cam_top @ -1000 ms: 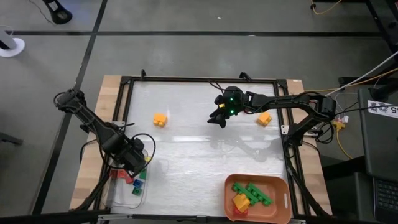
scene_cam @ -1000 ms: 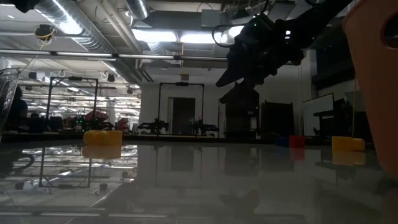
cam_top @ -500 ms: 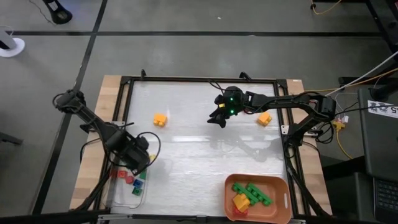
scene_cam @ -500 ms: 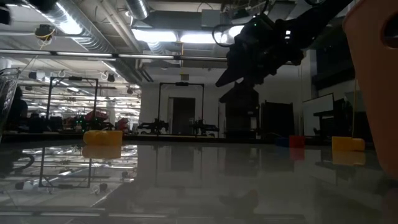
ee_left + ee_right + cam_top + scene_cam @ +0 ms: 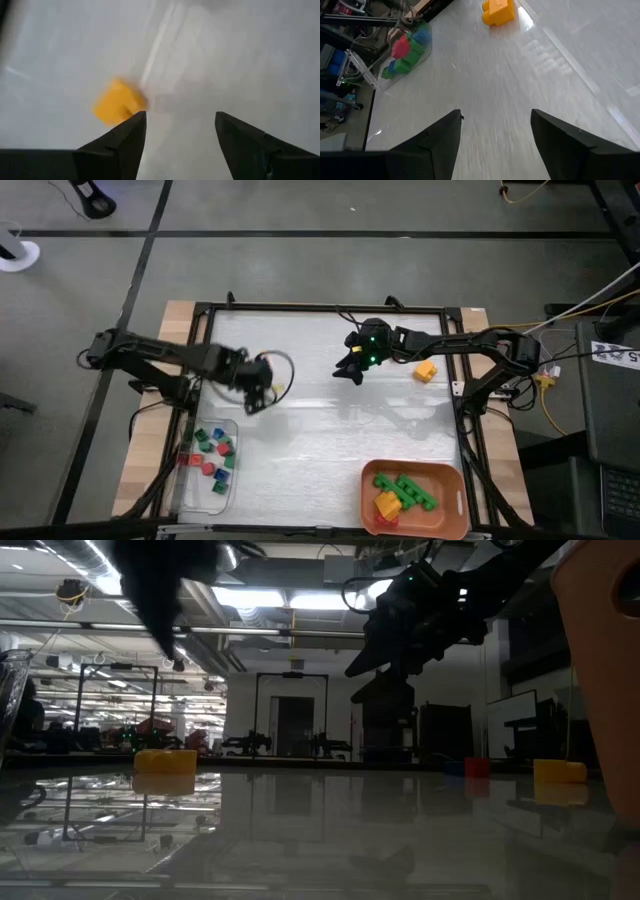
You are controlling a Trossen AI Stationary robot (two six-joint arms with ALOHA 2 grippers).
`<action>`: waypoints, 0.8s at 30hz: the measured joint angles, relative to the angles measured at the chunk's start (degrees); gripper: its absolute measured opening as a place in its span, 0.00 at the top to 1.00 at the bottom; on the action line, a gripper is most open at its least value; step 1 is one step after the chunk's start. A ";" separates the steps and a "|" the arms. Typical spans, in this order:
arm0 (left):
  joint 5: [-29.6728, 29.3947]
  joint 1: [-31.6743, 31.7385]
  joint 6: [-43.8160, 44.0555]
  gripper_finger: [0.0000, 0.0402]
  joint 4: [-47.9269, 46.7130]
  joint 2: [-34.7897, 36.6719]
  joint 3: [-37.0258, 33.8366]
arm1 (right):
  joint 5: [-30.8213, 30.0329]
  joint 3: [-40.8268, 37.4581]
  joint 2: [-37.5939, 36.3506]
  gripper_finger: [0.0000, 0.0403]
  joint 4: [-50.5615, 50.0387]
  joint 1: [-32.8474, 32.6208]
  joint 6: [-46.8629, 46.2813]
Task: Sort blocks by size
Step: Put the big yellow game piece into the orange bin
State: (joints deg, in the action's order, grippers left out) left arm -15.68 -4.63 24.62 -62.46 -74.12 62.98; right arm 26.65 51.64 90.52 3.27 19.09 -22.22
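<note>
At the table's left front corner a clear tray holds small red, green and blue blocks; the right wrist view shows the same tray from the side, its cubes piled against the wall. The left gripper hangs over the left-centre of the table with its fingers spread and nothing between them. From above it hides the large yellow block, but its own wrist camera shows that yellow block on the table just beyond one fingertip. The right gripper hovers at mid-table toward the far edge, jaws apart and empty. Right of it lies another yellow block, loose near the far right side. At the right front corner an orange tray holds long green bricks and one yellow brick. Only the low view shows a red block at the far edge.
</note>
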 joint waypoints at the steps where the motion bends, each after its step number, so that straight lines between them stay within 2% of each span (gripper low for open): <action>1: -0.03 2.66 -3.27 0.44 1.82 -0.28 0.00 | -0.01 0.00 0.00 0.41 -0.03 0.00 0.00; 6: 0.29 14.46 -15.23 0.44 5.77 -3.13 0.02 | -0.01 0.02 0.00 0.41 -0.47 0.00 0.00; 12: 3.58 24.49 -17.79 0.44 5.16 -9.93 0.02 | -0.01 0.07 0.00 0.41 -0.45 0.00 0.00; 19: 14.96 30.53 -33.42 0.44 5.29 -17.84 0.02 | -0.01 0.07 0.00 0.41 -0.44 0.00 0.20; 24: 16.13 32.23 -41.27 0.44 4.86 -22.02 0.02 | -0.01 0.07 0.00 0.41 -0.44 0.00 0.22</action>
State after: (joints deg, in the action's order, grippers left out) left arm 0.45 27.61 -16.65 -57.60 -96.14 63.00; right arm 26.63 51.70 90.52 2.83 19.09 -22.00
